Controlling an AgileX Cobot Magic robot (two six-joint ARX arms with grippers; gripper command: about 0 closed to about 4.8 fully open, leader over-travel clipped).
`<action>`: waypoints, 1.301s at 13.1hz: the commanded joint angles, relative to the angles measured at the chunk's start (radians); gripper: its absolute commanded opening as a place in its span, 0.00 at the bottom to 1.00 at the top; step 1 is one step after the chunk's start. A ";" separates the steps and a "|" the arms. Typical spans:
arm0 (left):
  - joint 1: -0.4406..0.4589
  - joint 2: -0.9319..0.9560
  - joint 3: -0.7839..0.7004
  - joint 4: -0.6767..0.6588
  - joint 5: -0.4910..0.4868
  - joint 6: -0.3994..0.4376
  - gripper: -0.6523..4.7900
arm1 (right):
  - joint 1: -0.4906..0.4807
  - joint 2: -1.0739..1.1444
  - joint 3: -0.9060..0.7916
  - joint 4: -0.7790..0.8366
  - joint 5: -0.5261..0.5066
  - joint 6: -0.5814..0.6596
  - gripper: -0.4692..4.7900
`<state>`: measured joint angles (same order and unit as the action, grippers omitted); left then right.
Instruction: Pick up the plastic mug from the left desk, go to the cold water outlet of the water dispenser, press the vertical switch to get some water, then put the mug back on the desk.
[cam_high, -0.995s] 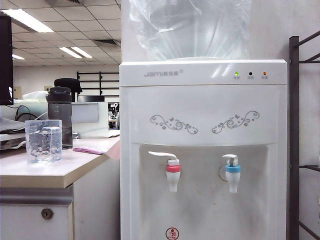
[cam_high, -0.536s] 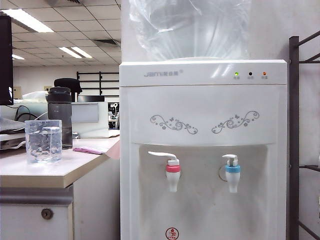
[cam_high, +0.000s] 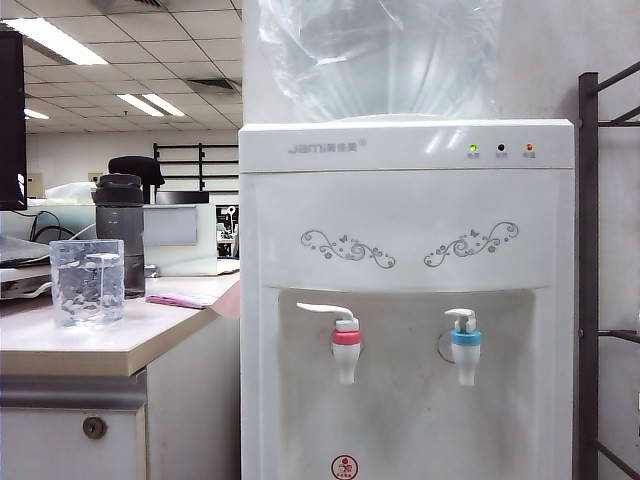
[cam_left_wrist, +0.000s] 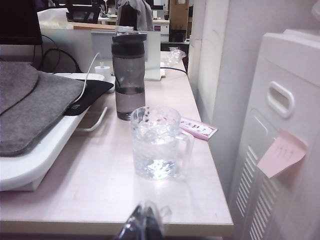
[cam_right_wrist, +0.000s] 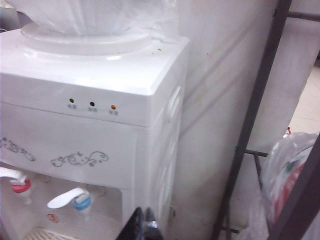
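Right now the mug (cam_left_wrist: 156, 142) stands upright on the cream worktop (cam_left_wrist: 100, 185) to the left of the water dispenser (cam_high: 405, 300), with some water in its bottom. In my left wrist view its handle (cam_left_wrist: 186, 150) points toward the dispenser side, and its long axis runs straight up, mouth open to the ceiling. A taller dark bottle (cam_left_wrist: 129, 75) stands just behind it, apart from it, and a pink paper strip (cam_left_wrist: 199, 128) lies beside it.

My left tool (cam_left_wrist: 145, 225) hangs low at the near edge of the worktop, short of the mug and touching nothing; its tips are pressed together and hold nothing. My right tool (cam_right_wrist: 142, 225) shows as dark tips, also pressed together and empty, in front of the dispenser, near the blue-collared tap (cam_right_wrist: 80, 202) but not on it.

Judging from water in the mug, it seems already set back, so the work looks close to done. If I pick it up again, I should spread the left tool first, come in level, take the body well clear of the bottle, and keep it upright so nothing spills.
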<state>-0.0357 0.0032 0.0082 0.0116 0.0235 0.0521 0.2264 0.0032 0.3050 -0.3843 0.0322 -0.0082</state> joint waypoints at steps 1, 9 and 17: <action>-0.001 -0.001 0.000 0.011 0.002 0.000 0.11 | -0.002 0.000 -0.019 0.004 0.197 -0.007 0.09; -0.001 -0.001 0.000 0.011 0.003 0.000 0.11 | -0.174 0.000 -0.268 0.339 0.093 0.061 0.09; -0.001 -0.001 0.000 0.011 0.002 0.000 0.11 | -0.182 0.000 -0.297 0.356 0.017 0.050 0.09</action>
<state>-0.0357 0.0032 0.0082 0.0113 0.0238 0.0521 0.0433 0.0029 0.0074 -0.0257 0.0521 0.0433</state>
